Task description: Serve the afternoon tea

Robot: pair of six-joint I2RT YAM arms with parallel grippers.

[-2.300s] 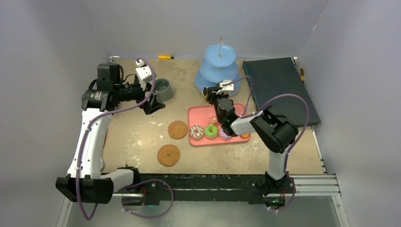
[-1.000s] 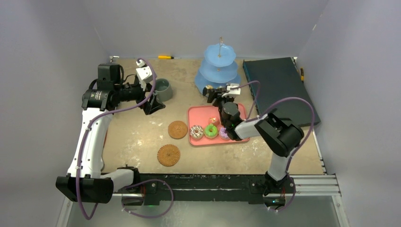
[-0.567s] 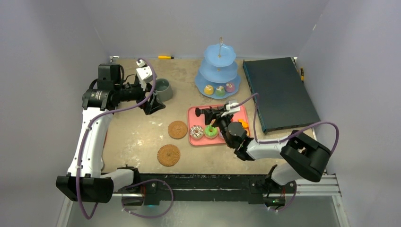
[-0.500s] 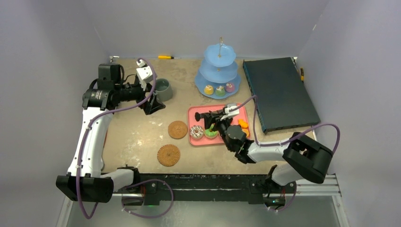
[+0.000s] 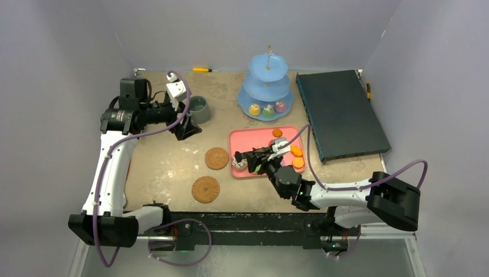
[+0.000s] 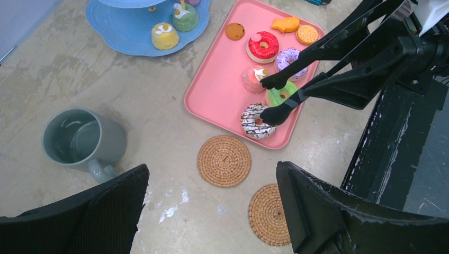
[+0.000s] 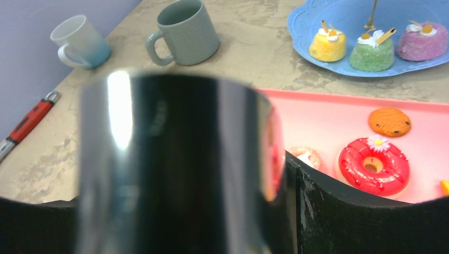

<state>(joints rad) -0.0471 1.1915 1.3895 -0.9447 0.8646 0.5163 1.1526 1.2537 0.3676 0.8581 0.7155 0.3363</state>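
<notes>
My right gripper point(image 5: 270, 163) is part open, holding black tongs point(image 6: 339, 58). Their open tips straddle a green doughnut point(image 6: 280, 96) at the front left of the pink tray point(image 6: 217, 90), beside a chocolate doughnut point(image 6: 257, 120); I cannot tell whether they touch it. The blue stand point(image 5: 266, 86) holds yellow point(image 7: 328, 45), green point(image 7: 374, 53) and pink point(image 7: 422, 41) cupcakes on its bottom tier. My left gripper point(image 6: 212, 211) is open and empty, high above two woven coasters point(image 6: 224, 160), near the grey-green mug point(image 6: 82, 140). The white mug point(image 7: 82, 41) stands beyond it.
The tray also holds a red doughnut point(image 6: 263, 46), a purple doughnut point(image 6: 288, 57), a pink cupcake point(image 6: 253, 79) and biscuits point(image 6: 234, 31). A dark flat box point(image 5: 340, 112) lies at the right. A screwdriver point(image 5: 202, 70) lies by the back wall.
My right arm has swung the tongs from the stand's bottom tier back and down to the tray's front left. The left arm has not moved.
</notes>
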